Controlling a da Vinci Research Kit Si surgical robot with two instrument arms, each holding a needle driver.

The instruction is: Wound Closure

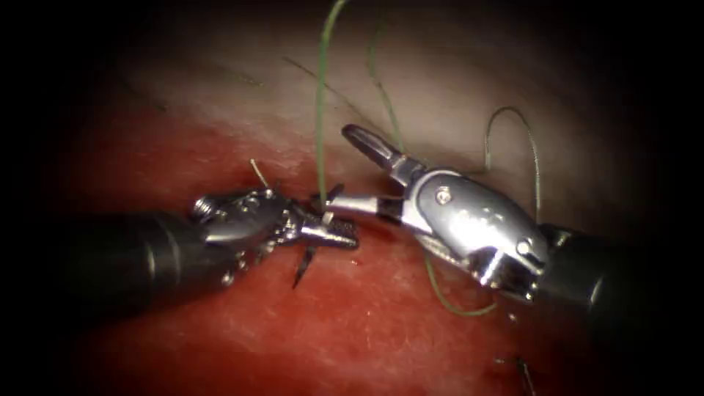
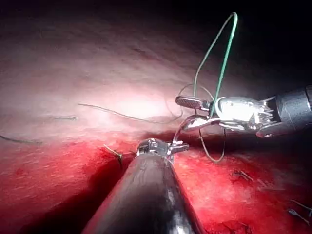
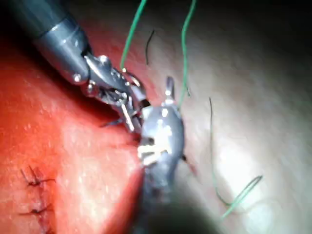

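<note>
My left tool (image 1: pixel 337 233) comes in from the left, its jaws shut on a thin curved needle (image 2: pixel 181 129) just above the tissue (image 1: pixel 381 330); I cannot tell where along its curve. The needle is not in the tissue. Green thread (image 1: pixel 320 110) rises from that spot and leaves the view upward. My right tool (image 1: pixel 339 170) stands open, one jaw raised and the other reaching to the left tool's tip beside the thread, with nothing gripped. The right wrist view shows the left tool (image 3: pixel 127 114) against the right tool's wrist.
Red fluid (image 1: pixel 242 323) covers the near tissue; the far tissue is pale. A dark end of the needle sticks out beside the left jaws. A loop of green thread (image 1: pixel 513 117) arches over the right tool. Finished dark stitches (image 3: pixel 34 195) lie further along the cut.
</note>
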